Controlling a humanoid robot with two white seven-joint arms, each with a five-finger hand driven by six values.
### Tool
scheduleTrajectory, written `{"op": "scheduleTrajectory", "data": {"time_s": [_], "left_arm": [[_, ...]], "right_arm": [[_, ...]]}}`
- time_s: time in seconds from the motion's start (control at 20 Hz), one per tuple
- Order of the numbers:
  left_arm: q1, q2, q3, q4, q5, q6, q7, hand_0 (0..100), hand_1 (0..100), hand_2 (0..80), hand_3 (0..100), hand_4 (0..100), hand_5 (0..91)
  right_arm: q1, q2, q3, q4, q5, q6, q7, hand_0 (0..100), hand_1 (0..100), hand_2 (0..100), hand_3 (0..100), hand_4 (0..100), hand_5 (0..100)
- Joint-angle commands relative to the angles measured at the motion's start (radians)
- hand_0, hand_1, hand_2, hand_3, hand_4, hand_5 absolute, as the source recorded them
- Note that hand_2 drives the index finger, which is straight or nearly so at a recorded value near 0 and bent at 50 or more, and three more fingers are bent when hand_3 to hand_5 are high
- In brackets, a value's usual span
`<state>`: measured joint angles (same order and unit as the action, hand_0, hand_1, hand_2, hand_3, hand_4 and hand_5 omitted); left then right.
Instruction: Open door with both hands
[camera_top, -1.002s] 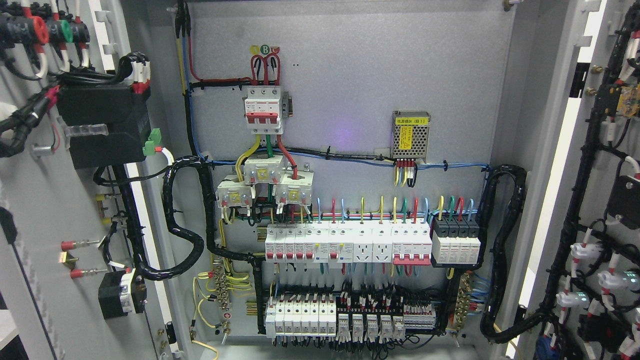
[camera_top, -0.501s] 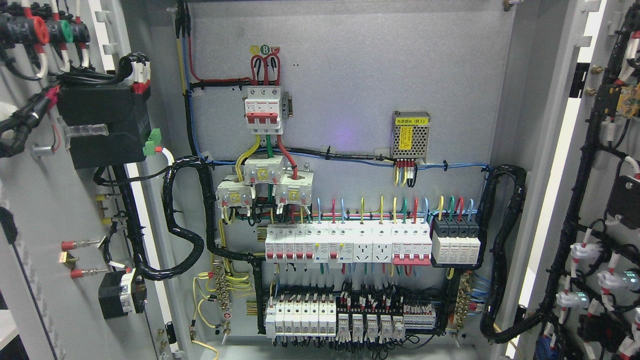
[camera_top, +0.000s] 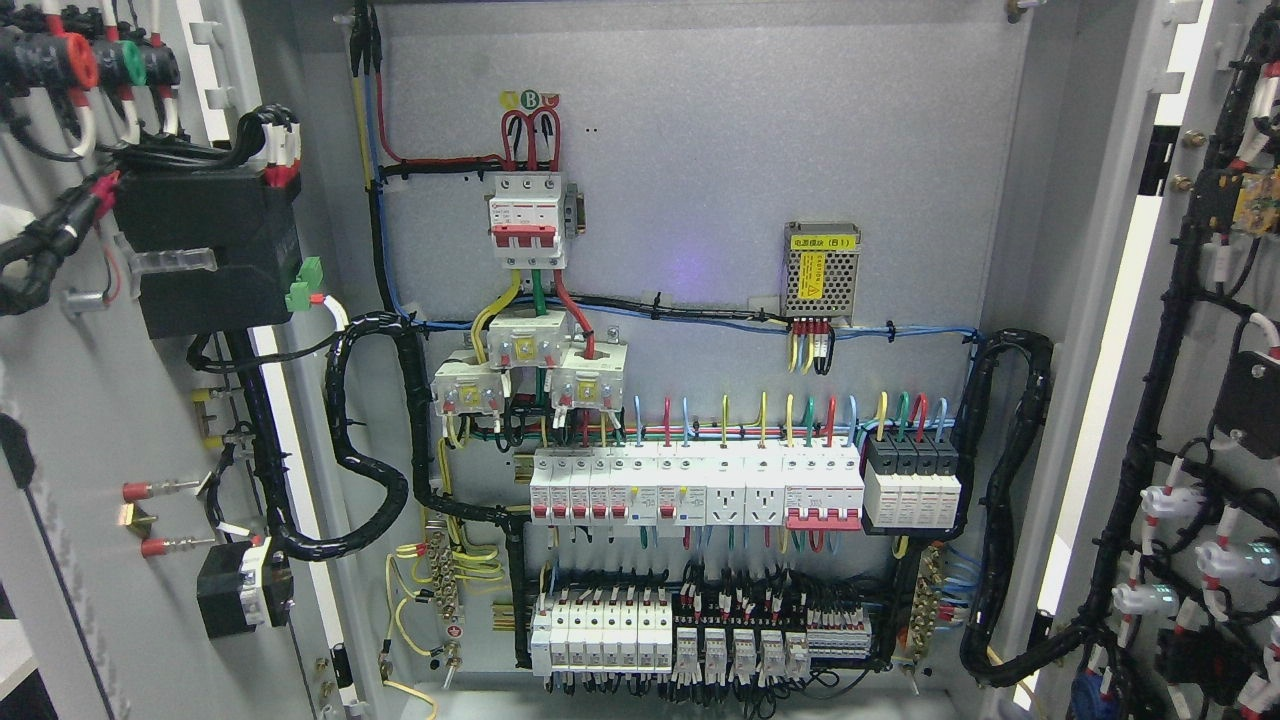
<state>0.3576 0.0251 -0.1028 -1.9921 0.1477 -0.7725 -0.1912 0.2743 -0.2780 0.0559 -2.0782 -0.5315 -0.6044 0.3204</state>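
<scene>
Both grey cabinet doors stand swung wide. The left door (camera_top: 90, 420) fills the picture's left edge, showing its inner face with a black module and wired terminals. Along the right edge stands the right door (camera_top: 1190, 330), its inner face carrying black cable looms and white connectors. Between them the cabinet's back panel (camera_top: 760, 150) is fully exposed. Neither of my hands nor any part of an arm shows in the head view.
On the back panel sit a red-and-white main breaker (camera_top: 527, 220), a small mesh power supply (camera_top: 822, 268), a row of white breakers (camera_top: 695, 485) and lower terminal blocks (camera_top: 700, 635). Thick black cable looms (camera_top: 1010, 500) hang down both inner sides.
</scene>
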Motion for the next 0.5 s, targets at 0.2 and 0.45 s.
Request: {"op": "scheduleTrajectory", "data": {"time_s": [0.2,0.45], "left_arm": [[-0.052,0.021,0.121,-0.034,0.116,-0.590,0.009,0,0,0.0,0,0,0.0],[-0.049,0.067,0.176,-0.034,0.176,-0.614,0.024,0,0,0.0,0,0,0.0]], "right_arm": [[0.000,-0.007,-0.099,-0.007,-0.002,0.003,-0.007,38,0,0,0,0,0],[0.000,-0.009,-0.140,0.006,-0.004,0.008,-0.007,38,0,0,0,0,0]]}}
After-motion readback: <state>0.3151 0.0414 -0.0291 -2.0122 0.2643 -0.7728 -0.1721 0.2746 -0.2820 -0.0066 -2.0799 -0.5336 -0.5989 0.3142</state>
